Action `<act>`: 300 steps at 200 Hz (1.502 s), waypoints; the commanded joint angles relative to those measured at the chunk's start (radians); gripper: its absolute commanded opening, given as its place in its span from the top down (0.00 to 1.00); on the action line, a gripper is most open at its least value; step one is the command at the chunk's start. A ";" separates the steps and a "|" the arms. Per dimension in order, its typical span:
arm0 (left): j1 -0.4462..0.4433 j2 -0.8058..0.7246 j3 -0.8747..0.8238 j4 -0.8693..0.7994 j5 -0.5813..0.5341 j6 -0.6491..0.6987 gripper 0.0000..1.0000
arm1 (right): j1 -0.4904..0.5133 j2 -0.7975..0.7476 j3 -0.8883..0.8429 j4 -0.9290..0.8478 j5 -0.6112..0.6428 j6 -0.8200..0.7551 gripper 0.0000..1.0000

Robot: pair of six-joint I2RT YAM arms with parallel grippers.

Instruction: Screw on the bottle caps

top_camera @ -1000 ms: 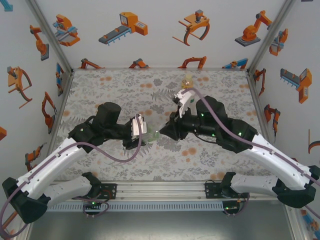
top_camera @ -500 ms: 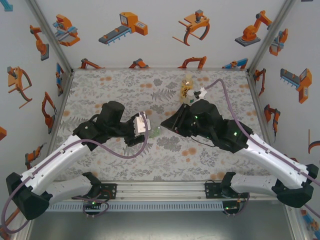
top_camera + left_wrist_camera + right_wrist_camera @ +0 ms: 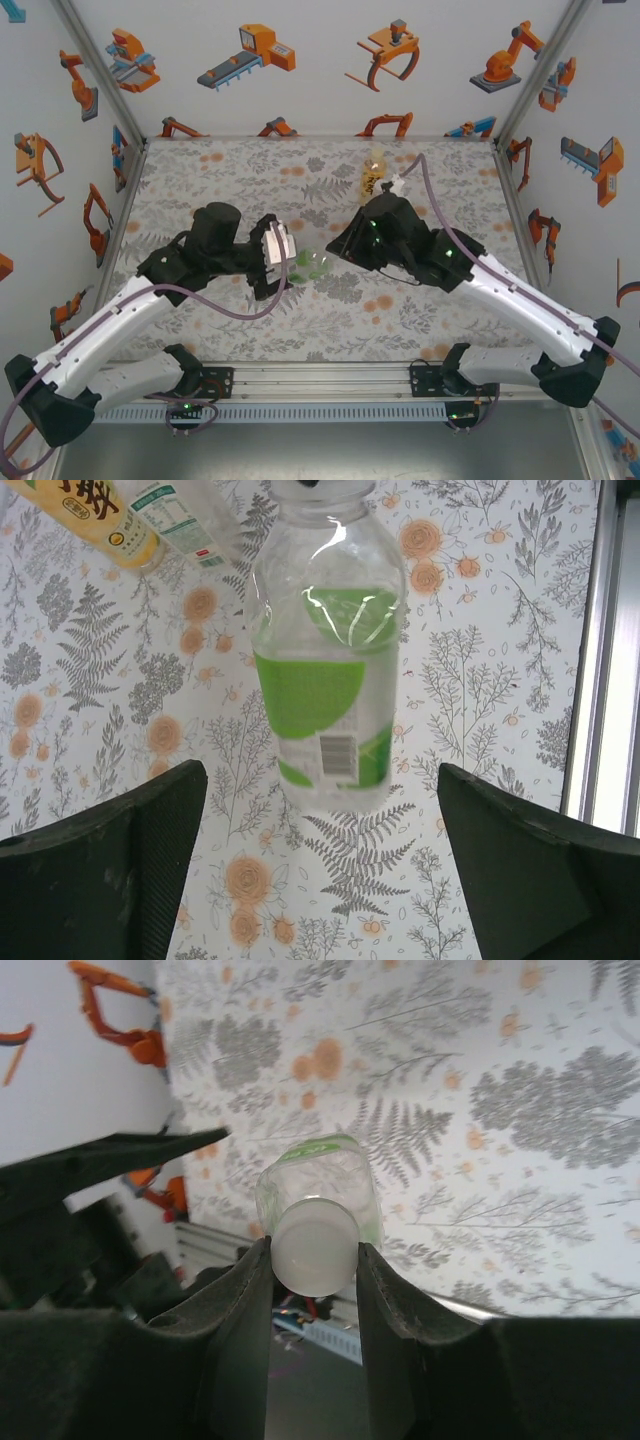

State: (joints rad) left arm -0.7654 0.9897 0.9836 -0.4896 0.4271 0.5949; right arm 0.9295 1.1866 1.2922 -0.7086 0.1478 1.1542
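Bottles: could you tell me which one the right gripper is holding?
The green-labelled bottle; the right gripper pinches its cap, while the yellow bottle and white-labelled bottle sit apart.

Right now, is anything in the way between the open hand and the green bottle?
No, nothing visible. The green bottle is between the open fingers of the left hand, with only gaps beside it. The right hand pinches its cap.

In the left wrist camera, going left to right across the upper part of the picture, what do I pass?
amber-yellow bottle → white-labelled bottle → green-labelled bottle → metal rail
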 commanded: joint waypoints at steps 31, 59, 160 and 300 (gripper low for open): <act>-0.001 -0.070 -0.018 -0.054 -0.010 -0.044 0.07 | -0.136 0.109 0.128 -0.203 0.048 -0.336 1.00; 0.000 -0.084 -0.030 -0.064 -0.027 -0.058 0.06 | -0.241 0.151 0.125 -0.211 0.058 -0.454 1.00; -0.001 -0.092 -0.034 -0.065 -0.050 -0.086 0.01 | -0.409 0.338 0.167 -0.113 0.087 -0.690 1.00; 0.000 -0.090 -0.040 -0.073 -0.062 -0.084 0.03 | -0.420 0.363 0.048 -0.015 0.069 -0.704 0.77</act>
State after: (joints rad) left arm -0.7654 0.9028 0.9501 -0.5468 0.3626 0.5278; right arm 0.5171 1.5440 1.3624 -0.7193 0.2199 0.4656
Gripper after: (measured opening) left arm 0.974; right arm 0.348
